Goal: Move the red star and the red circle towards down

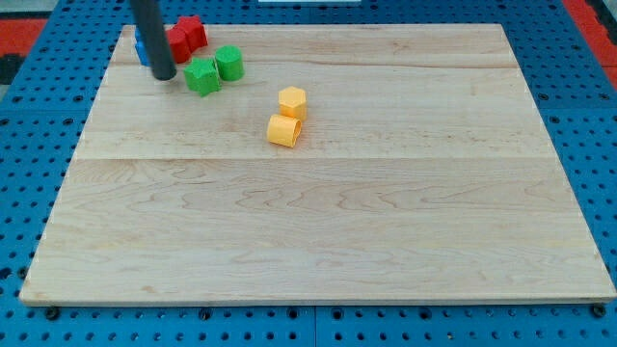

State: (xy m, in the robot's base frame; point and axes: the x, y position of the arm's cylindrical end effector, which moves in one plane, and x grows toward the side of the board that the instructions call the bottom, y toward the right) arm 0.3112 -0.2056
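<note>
You have a pale wooden board (328,222) made of long planks, lying on a blue pegboard surface (39,116). All the blocks sit in the upper left part of the board.

There is no gripper on this arm, so you have nothing opening or closing to read; the arm ends in a straight dark rod, and my tip (163,77) rests near the board's upper left corner. The tip stands just to the view's left of the green star-shaped block (202,76) and just below and left of the red pieces.

The task's red things are at the view's top, right beside the rod. You see a red block with notched edges (193,32) at the upper right of the pair, and a second red block (177,43) pressed against its lower left side, partly hidden by the rod. The upper right one is the star and the lower left one the circle.

A blue block (142,50) peeks out from behind the rod on its left side; its shape is hidden.

A green cylinder block (229,64) touches the green star's upper right. Further right and lower, a yellow hexagonal block (292,101) sits just above a yellow rounded block (284,130), the two almost touching.
</note>
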